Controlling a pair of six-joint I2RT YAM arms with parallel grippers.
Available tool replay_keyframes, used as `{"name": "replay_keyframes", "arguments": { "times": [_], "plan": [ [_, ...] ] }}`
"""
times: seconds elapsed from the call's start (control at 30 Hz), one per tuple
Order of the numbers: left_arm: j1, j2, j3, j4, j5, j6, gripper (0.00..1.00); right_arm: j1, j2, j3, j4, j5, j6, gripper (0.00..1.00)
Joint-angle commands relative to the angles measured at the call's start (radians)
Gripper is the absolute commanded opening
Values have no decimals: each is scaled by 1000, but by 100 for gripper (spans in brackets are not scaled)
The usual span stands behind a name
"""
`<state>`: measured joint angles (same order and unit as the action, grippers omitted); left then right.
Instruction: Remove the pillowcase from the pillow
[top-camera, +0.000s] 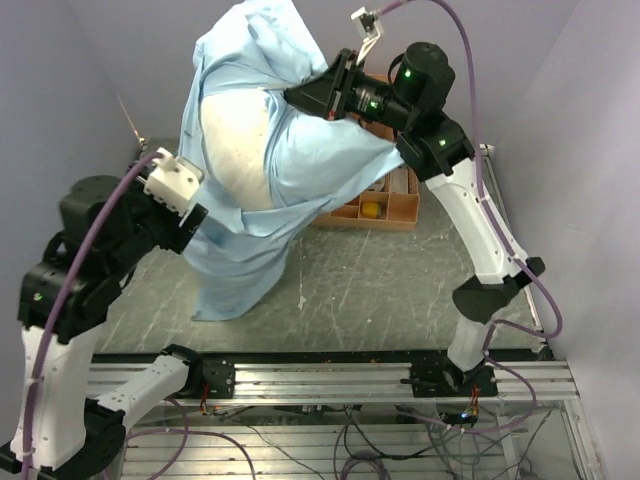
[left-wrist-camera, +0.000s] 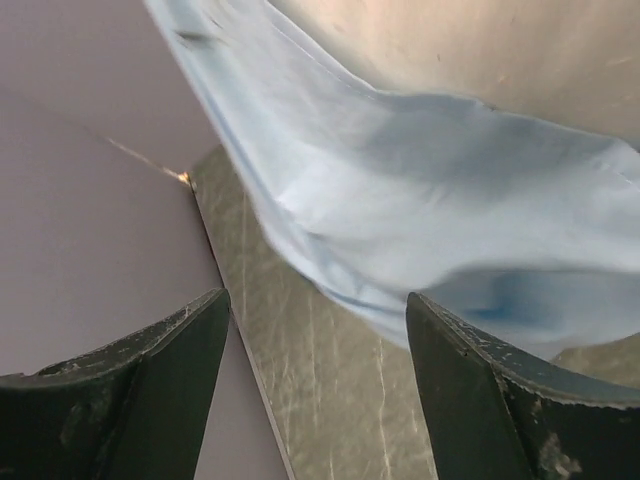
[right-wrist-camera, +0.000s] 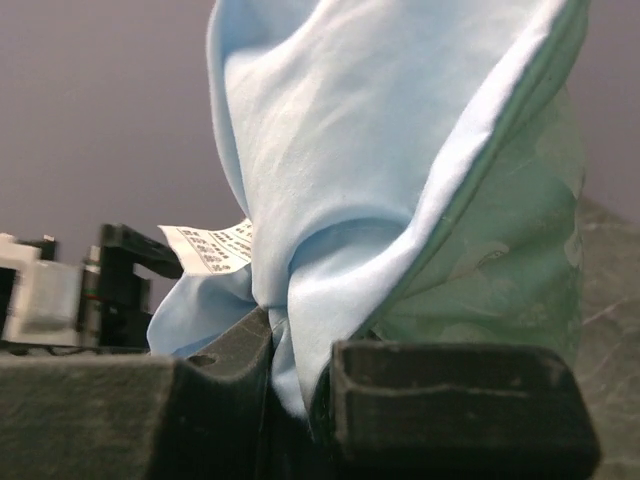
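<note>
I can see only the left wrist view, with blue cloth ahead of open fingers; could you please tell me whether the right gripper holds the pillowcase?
Observer: Yes, the right gripper is shut on a raised fold of the pillowcase.
Operator: Thank you. Is the pillow out?
Observer: No, the pillow shows through the opening, with cloth around its sides.
Operator: Anything nearby?
Observer: An orange rack stands just behind the hanging cloth.

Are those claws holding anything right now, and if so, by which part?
The right gripper pinches a bunched fold of the pillowcase, light-blue side out, holding it up. The left gripper is open, gripping nothing.
</note>
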<state>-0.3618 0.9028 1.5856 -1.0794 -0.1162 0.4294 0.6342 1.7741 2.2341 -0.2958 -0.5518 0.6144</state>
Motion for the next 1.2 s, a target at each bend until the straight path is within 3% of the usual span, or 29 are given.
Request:
{"name": "replay_keyframes", "arguments": {
  "times": [0.0, 0.23, 0.6, 0.8, 1.0, 1.1, 1.17],
  "plan": [
    [-2, 30, 213, -155, 89, -22, 83, -12, 91, 286, -48, -57, -76, 0],
    [-2, 24, 345, -207, 126, 16, 84, 19, 16, 116, 173, -152, -58, 0],
    [-2, -37, 273, -29, 242, 150, 87, 354, 167, 150, -28, -210, -264, 0],
    [30, -173, 225, 20, 437, 434, 94, 388, 206, 143, -58, -186, -280, 0],
    [208, -269, 56, -133, 509, 858, 91, 425, 296, 221, -106, -211, -291, 0],
    [258, -327, -55, -37, 513, 905, 92, 452, 315, 244, -142, -248, -320, 0],
    [266, -309, -52, -60, 502, 918, 91, 462, 299, 220, -151, -273, -339, 0]
  ]
}}
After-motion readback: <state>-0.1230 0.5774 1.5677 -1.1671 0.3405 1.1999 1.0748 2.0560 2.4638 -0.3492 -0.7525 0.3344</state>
